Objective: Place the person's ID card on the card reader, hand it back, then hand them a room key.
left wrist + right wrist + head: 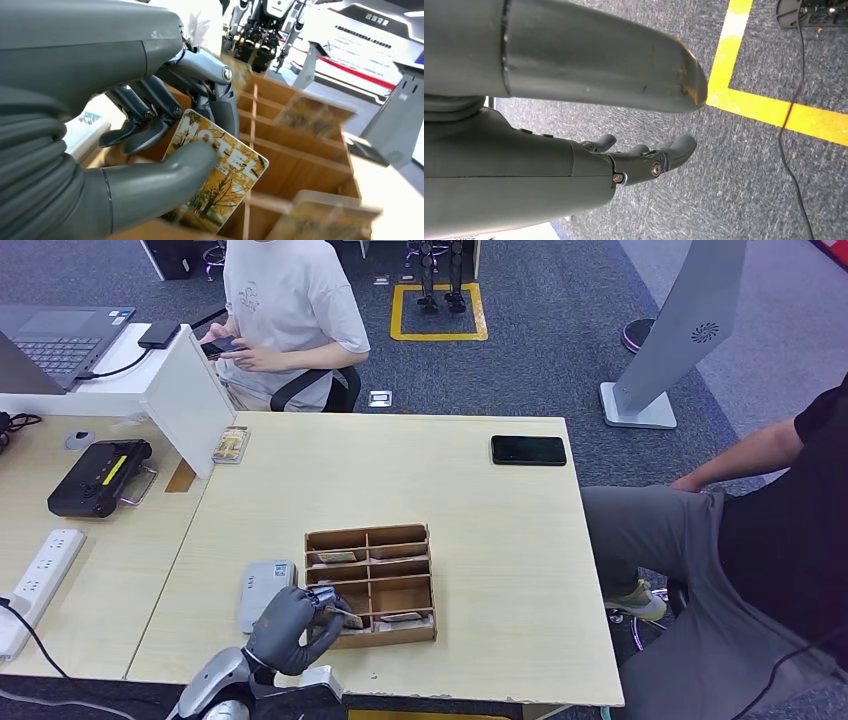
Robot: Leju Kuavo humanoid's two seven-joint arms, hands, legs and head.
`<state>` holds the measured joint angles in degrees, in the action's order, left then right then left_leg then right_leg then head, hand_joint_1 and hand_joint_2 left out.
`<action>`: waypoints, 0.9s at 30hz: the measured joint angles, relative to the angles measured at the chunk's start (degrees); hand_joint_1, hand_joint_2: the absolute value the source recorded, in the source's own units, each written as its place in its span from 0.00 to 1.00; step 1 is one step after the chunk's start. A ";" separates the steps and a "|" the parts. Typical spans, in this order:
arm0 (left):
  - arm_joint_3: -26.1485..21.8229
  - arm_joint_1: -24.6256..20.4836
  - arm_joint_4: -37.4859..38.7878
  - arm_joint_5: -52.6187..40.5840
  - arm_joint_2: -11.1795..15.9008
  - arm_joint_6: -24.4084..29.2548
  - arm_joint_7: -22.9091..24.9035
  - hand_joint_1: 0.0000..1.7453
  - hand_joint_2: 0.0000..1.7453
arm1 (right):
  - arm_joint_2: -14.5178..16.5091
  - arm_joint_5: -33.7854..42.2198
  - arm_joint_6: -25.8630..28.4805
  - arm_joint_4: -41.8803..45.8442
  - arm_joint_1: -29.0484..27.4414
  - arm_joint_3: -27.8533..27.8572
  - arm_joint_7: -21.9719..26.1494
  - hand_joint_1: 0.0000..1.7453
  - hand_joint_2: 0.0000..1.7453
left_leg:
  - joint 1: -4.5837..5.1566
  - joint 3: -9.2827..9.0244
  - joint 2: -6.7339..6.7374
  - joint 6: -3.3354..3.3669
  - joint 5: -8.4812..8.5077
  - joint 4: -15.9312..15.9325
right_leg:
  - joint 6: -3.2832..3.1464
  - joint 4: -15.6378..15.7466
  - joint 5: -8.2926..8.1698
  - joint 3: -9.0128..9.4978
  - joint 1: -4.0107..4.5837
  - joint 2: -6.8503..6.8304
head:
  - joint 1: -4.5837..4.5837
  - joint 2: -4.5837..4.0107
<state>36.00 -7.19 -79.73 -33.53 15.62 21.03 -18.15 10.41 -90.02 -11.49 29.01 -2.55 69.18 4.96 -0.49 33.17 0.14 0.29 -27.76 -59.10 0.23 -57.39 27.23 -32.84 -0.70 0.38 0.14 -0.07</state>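
The left robot hand (pixel 165 125), smooth grey with darker fingers, pinched a glossy, round-cornered room key (pixel 220 175) printed with yellow autumn trees, its thumb pressed on the card's face, at the near-left corner of the compartmented wooden card box (pixel 400 585). A flat pale-grey card reader (pixel 262 590) lay just beside the box on the light wood-grain surface (pixel 500 540). The right robot hand (pixel 644 157) hung over speckled grey carpet, fingers loosely spread, holding nothing.

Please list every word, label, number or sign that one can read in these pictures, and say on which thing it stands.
"HOTEL", partly covered by the thumb: on the yellow autumn-tree card pinched by the left hand.
Print on the grey flat card reader: too small to read.
Text on the white display panels behind: blurred.
Cards in the brown wooden compartment box: unreadable.
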 joint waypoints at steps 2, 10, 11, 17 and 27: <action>-0.45 -0.13 -1.35 0.95 0.76 -0.86 -0.04 1.00 1.00 | -0.10 -0.01 0.14 -0.20 0.01 0.01 0.02 0.00 0.00 | 0.00 0.00 0.00 0.00 0.00 0.00 | 0.00 0.00 0.00 0.00 0.00 0.00 | 0.00 0.00; -0.83 -0.14 -3.76 1.29 1.94 -1.08 -0.32 1.00 1.00 | -0.27 -0.01 0.15 -0.72 0.07 0.01 0.04 0.00 0.00 | 0.01 0.02 0.00 -0.01 0.01 0.00 | 0.00 0.00 0.00 -0.01 0.00 -0.01 | 0.01 0.00; -0.92 -0.19 -4.05 1.35 2.14 -0.67 -0.77 1.00 1.00 | -0.28 0.00 0.16 -0.76 0.07 0.01 0.07 0.00 0.00 | 0.01 0.01 0.00 -0.01 0.01 0.00 | 0.00 0.00 0.00 -0.02 0.00 0.00 | 0.01 0.00; -5.69 -8.47 -12.60 7.57 8.88 -3.19 -1.67 1.00 1.00 | -0.73 -0.01 1.23 -1.36 0.10 -0.04 0.96 0.00 0.00 | -0.16 0.11 -0.12 -0.21 0.19 -0.02 | -0.17 -0.01 -0.11 -0.07 0.15 -0.12 | 0.00 0.00; -17.69 -42.43 -17.45 15.36 19.34 -23.88 12.12 1.00 1.00 | -2.31 -0.01 4.95 -4.96 0.73 -1.18 1.60 0.00 0.00 | -0.31 0.36 0.01 -0.43 0.51 -0.02 | -0.58 -0.06 -0.46 -0.42 0.38 -0.04 | 0.05 0.00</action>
<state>18.30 -49.61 -97.18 -18.17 34.97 -2.85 -6.02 8.10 -90.02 -6.54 24.06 -1.82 68.00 6.55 -0.80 33.53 0.15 -0.14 -27.25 -59.12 -0.35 -57.45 26.76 -33.26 -0.32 0.34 0.19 -0.07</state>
